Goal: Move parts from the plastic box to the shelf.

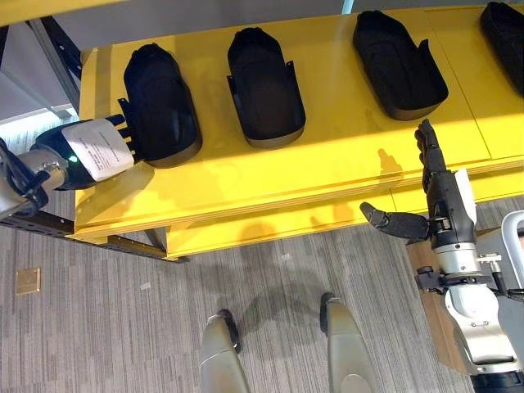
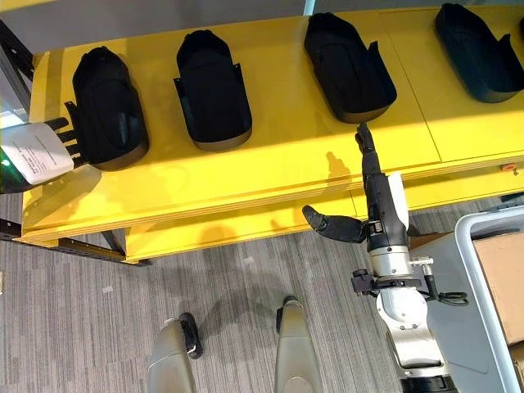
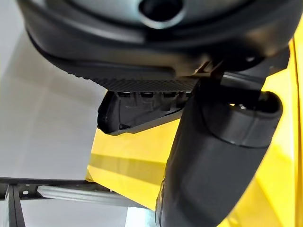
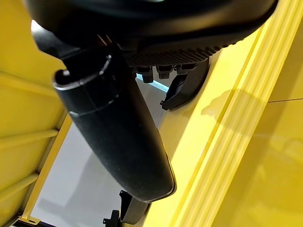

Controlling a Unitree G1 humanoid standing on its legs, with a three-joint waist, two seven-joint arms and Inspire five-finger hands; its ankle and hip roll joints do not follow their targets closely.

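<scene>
Several black moulded parts lie in a row on the yellow shelf. My left hand reaches in from the left, its straight fingers touching the side of the leftmost part. That part's edge shows just past the fingers in the left wrist view. Further right lie a second part, a third and one at the far right. My right hand is open and empty at the shelf's front edge, fingers pointing up over it and thumb out to the left. A part lies beyond it.
A grey-rimmed plastic box with brown cardboard inside stands at the lower right, beside my right arm. The shelf's dark metal frame runs under its left end. Grey carpet lies below, with a small brass floor plate.
</scene>
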